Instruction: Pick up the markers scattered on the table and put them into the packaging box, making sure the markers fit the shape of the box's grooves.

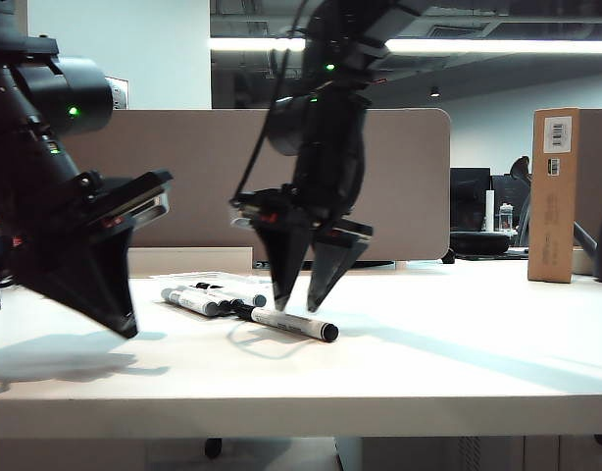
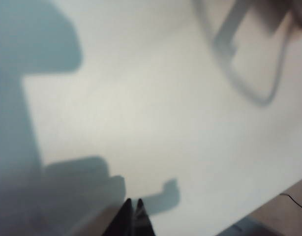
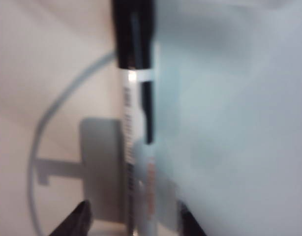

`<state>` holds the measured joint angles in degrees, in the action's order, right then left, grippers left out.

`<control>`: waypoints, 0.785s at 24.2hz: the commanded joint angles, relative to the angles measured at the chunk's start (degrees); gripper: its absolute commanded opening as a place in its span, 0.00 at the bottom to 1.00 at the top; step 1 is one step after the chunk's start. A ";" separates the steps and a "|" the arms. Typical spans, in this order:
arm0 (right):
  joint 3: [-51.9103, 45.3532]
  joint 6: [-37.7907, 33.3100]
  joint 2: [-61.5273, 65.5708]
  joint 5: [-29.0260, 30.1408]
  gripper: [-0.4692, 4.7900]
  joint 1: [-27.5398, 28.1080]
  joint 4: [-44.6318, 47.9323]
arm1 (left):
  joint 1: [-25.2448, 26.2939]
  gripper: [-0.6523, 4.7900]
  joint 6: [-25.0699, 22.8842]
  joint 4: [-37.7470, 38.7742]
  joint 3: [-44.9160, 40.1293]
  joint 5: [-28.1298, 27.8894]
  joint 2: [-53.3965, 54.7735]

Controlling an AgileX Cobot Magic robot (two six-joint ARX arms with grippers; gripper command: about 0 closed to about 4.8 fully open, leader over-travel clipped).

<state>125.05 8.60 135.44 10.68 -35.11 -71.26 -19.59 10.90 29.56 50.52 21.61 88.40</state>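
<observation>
Left gripper [image 1: 125, 329] is seen clenched, well left of lone marker [image 1: 286, 323]; right gripper [image 1: 299, 300] is spread wide above that marker, nothing grasped; other markers [image 1: 208, 297] are grouped just behind it on table [image 1: 458, 363].

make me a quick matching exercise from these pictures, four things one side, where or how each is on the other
Things:
1. right gripper
2. left gripper
3. lone white-barrelled marker with black cap
4. tall brown cardboard carton

Descriptions:
A. standing upright at the far right of the white table
B. fingers closed together, over bare table
C. fingers spread, pointing down above a marker
D. lying flat, in front of the other markers

Pairs: 1-C, 2-B, 3-D, 4-A
</observation>
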 commanded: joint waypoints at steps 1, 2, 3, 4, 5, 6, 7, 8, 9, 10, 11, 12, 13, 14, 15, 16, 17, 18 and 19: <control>-0.57 0.22 -0.35 -0.83 0.51 -1.29 1.29 | 0.02 0.11 -1.46 -5.03 0.13 -0.13 -0.39; -0.68 0.20 -0.35 -1.66 0.51 -1.62 1.57 | 0.02 0.11 -1.46 -5.97 0.13 -1.68 -0.61; -1.09 0.15 -0.35 -3.41 0.51 -2.12 2.40 | 0.02 0.11 -1.44 -6.40 0.13 -3.10 -0.92; -1.25 -0.02 -0.35 -4.92 0.51 -2.49 2.86 | 0.02 0.11 -1.46 -6.73 0.13 -4.98 -1.20; -1.27 -0.02 -0.33 -7.28 0.51 -2.71 3.21 | 0.02 0.11 -1.44 -7.10 0.13 -9.20 -2.23; -1.49 -0.04 -0.33 -7.82 0.51 -2.89 3.56 | 0.02 0.11 -1.44 -7.45 0.13 -10.67 -2.80; -1.88 -0.02 -0.33 -7.78 0.51 -3.06 4.00 | 0.00 0.11 -1.46 -8.15 0.13 -11.91 -3.41; -2.01 -0.07 -0.33 -7.72 0.51 -3.04 4.07 | 0.02 0.11 -1.46 -8.96 0.13 -12.46 -3.98; -2.01 -0.22 -0.33 -7.74 0.51 -3.06 3.89 | 0.02 0.11 -1.62 -10.21 0.11 -12.90 -4.63; -2.25 -0.28 -0.33 -7.69 0.51 -3.15 3.85 | 0.02 0.11 -2.38 -12.31 0.11 -13.42 -5.75; -2.54 -0.26 -0.33 -7.74 0.51 -3.37 4.04 | 0.02 0.11 -2.62 -13.55 0.11 -13.77 -6.36; -2.78 -0.26 -0.33 -7.80 0.47 -3.41 4.20 | 0.02 0.11 -3.02 -15.12 0.11 -13.99 -7.17; -2.78 -0.33 -0.24 -7.78 0.43 -3.41 4.20 | 0.02 0.11 -2.99 -15.52 0.11 -14.03 -7.61; -2.78 -0.79 0.00 -7.80 0.36 -3.45 4.22 | 0.02 0.11 -3.02 -15.98 0.11 -14.03 -8.00; -2.78 -1.14 0.02 -7.80 0.29 -3.43 4.20 | 0.02 0.11 -2.99 -16.11 0.09 -14.05 -8.35; -2.80 -1.14 0.13 -7.78 0.24 -3.41 4.20 | 0.02 0.11 -3.02 -16.13 0.09 -14.05 -8.55; -2.80 -1.14 0.13 -7.78 0.23 -3.41 4.17 | 0.02 0.11 -3.04 -16.13 0.09 -14.14 -8.79; -2.82 -1.11 0.15 -7.76 0.22 -3.41 4.22 | 0.02 0.11 -3.30 -16.24 0.09 -14.38 -8.83; -2.84 -1.11 0.15 -7.76 0.20 -3.41 4.31 | 0.02 0.11 -3.43 -16.26 0.09 -14.47 -8.92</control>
<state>122.39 7.79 135.61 2.96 -38.50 -67.26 -19.49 8.29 14.11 50.54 7.55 79.79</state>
